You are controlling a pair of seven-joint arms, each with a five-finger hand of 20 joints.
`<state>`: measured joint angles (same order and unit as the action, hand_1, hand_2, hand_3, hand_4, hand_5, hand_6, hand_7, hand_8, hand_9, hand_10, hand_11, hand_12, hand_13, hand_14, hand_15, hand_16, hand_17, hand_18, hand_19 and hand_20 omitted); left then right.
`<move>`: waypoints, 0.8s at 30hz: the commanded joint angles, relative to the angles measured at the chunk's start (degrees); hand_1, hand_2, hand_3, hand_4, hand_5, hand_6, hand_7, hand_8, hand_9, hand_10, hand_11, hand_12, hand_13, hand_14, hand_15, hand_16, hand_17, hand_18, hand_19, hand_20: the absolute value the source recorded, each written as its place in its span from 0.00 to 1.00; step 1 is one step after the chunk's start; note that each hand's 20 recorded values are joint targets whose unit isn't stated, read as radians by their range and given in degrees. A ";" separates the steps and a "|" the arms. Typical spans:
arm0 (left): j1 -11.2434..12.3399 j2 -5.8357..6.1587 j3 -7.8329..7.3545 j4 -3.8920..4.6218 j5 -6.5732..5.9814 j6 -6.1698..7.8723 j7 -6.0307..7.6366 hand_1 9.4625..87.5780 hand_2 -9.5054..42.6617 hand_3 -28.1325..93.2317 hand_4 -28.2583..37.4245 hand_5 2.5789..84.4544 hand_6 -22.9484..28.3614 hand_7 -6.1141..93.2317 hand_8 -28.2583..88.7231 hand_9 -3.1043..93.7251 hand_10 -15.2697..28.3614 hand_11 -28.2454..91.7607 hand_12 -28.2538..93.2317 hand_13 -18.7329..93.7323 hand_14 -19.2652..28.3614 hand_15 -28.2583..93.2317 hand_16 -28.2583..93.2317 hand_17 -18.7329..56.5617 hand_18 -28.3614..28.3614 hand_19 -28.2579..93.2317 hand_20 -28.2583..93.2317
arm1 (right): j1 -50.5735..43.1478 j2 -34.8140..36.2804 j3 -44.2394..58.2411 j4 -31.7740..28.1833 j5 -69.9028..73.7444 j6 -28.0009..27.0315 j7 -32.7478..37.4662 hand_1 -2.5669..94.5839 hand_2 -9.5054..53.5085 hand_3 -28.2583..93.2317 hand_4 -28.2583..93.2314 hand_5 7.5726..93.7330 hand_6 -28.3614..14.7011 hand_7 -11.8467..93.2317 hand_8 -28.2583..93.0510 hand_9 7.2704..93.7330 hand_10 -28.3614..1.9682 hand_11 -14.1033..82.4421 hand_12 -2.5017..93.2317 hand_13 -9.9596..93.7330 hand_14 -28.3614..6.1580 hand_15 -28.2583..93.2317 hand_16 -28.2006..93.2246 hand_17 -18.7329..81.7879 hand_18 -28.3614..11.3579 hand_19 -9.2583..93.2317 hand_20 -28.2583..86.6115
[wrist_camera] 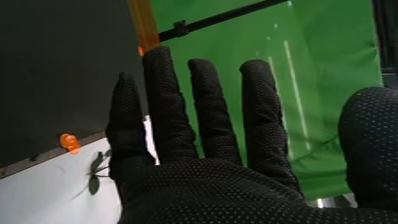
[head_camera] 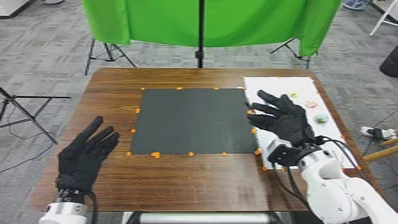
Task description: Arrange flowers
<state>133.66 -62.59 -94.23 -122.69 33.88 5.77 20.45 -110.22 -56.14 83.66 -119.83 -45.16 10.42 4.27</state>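
In the head view, the right hand (head_camera: 282, 122), right of centre, has its fingers stretched out and holds nothing. Beside it, toward the right edge, small flowers (head_camera: 311, 104) lie on a white sheet (head_camera: 266, 85), partly covered by this hand. The left hand (head_camera: 82, 155), lower left, is extended and empty.

In the right wrist view, a leafy sprig (wrist_camera: 95, 175), perhaps from a flower, lies partly behind the straight fingers (wrist_camera: 129, 125).
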 commanded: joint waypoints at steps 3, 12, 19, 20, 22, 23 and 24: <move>0.40 -0.33 0.06 0.04 0.06 0.48 -0.16 0.17 0.25 0.91 0.02 0.45 0.56 0.16 0.16 0.40 0.78 0.40 0.31 0.38 0.96 0.57 0.17 0.11 0.95 0.66 0.26 | -0.32 0.04 -0.04 -0.46 -0.02 0.61 -0.30 0.16 0.29 0.85 0.00 0.45 0.77 0.26 0.12 0.46 0.48 0.26 0.15 0.49 0.33 0.49 0.34 0.26 0.12 0.63 0.41; 0.90 0.56 -0.28 -0.36 -0.64 1.00 0.98 0.16 0.25 0.91 0.02 0.45 0.56 0.16 0.16 0.40 0.78 0.40 0.31 0.38 0.96 0.58 0.17 0.10 0.95 0.66 0.27 | -0.37 2.67 -0.12 -4.02 -2.59 8.02 1.89 0.17 0.27 0.88 0.00 0.43 0.70 0.26 0.12 0.48 0.46 0.28 0.16 0.50 0.33 0.51 0.34 0.27 0.12 0.65 0.41; 1.17 2.19 0.26 -0.46 -1.63 1.81 3.08 0.17 0.25 0.91 0.02 0.45 0.56 0.16 0.16 0.40 0.78 0.40 0.31 0.38 0.96 0.58 0.17 0.11 0.95 0.66 0.27 | 0.14 6.49 -3.43 -11.78 -30.47 27.39 24.45 0.27 0.18 0.88 0.01 0.48 0.59 0.29 0.11 0.58 0.39 0.48 0.17 0.61 0.39 0.71 0.30 0.38 0.11 0.81 0.43; 1.10 2.11 0.22 -0.44 -1.56 1.70 3.06 0.17 0.25 0.91 0.03 0.45 0.56 0.16 0.16 0.40 0.78 0.40 0.31 0.38 0.96 0.58 0.17 0.11 0.95 0.66 0.27 | 0.46 6.65 -3.68 -12.78 -34.20 29.22 29.54 0.28 0.18 0.87 0.01 0.51 0.57 0.30 0.11 0.60 0.39 0.50 0.17 0.63 0.39 0.72 0.30 0.40 0.11 0.83 0.43; 1.12 2.20 0.17 -0.37 -1.55 1.59 3.38 0.17 0.25 0.91 0.03 0.45 0.56 0.16 0.16 0.40 0.78 0.40 0.31 0.38 0.96 0.58 0.17 0.11 0.95 0.66 0.28 | 2.58 7.25 -5.37 -13.87 -44.03 29.40 40.45 0.31 0.16 0.86 0.02 0.55 0.55 0.30 0.11 0.64 0.39 0.54 0.18 0.67 0.41 0.75 0.30 0.45 0.12 0.88 0.40; 1.23 2.22 0.17 -0.38 -1.47 1.55 3.53 0.17 0.25 0.91 0.03 0.45 0.57 0.16 0.16 0.40 0.78 0.40 0.31 0.38 0.96 0.58 0.17 0.11 0.95 0.66 0.28 | 5.76 7.66 -8.53 -13.49 -51.98 29.04 47.14 0.32 0.15 0.85 0.02 0.56 0.54 0.30 0.11 0.66 0.38 0.55 0.18 0.68 0.42 0.75 0.29 0.46 0.12 0.91 0.38; 1.10 2.26 0.19 -0.29 -1.46 1.46 3.56 0.17 0.25 0.91 0.03 0.45 0.57 0.16 0.16 0.40 0.78 0.40 0.31 0.38 0.96 0.58 0.17 0.11 0.95 0.66 0.28 | 6.75 8.24 -9.97 -13.68 -58.57 27.70 52.36 0.33 0.13 0.85 0.02 0.58 0.52 0.29 0.12 0.68 0.37 0.56 0.18 0.70 0.42 0.76 0.30 0.48 0.12 0.94 0.34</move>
<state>134.18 -60.58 -94.14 -123.00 32.61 6.93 23.28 -110.02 -50.18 79.69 -131.61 -70.17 36.69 26.28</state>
